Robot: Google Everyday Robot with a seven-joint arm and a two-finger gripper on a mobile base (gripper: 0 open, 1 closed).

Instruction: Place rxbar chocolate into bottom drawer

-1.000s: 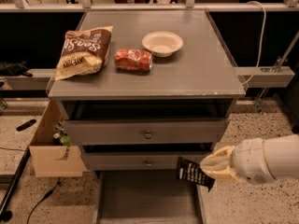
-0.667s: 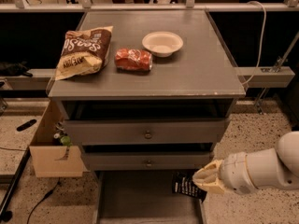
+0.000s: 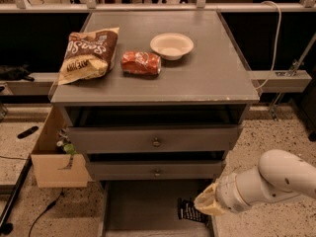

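Observation:
The rxbar chocolate [image 3: 189, 211], a small black bar with white lettering, is at the right side of the open bottom drawer [image 3: 143, 206], low over its grey floor near the right wall. My gripper [image 3: 206, 205], cream-coloured at the end of the white arm, reaches in from the right and is shut on the bar's right end. I cannot tell whether the bar touches the drawer floor. The two upper drawers [image 3: 156, 142] with round knobs are pulled out only slightly.
On the cabinet top [image 3: 212, 78] lie a brown-and-cream chip bag [image 3: 89, 53], an orange-red can [image 3: 141, 63] and a white bowl [image 3: 172, 45]. A cardboard box [image 3: 52, 157] stands at the cabinet's left. A black cable [image 3: 19, 201] runs over the speckled floor.
My gripper has moved down and a little left with the bar, from beside the middle drawer into the open bottom drawer.

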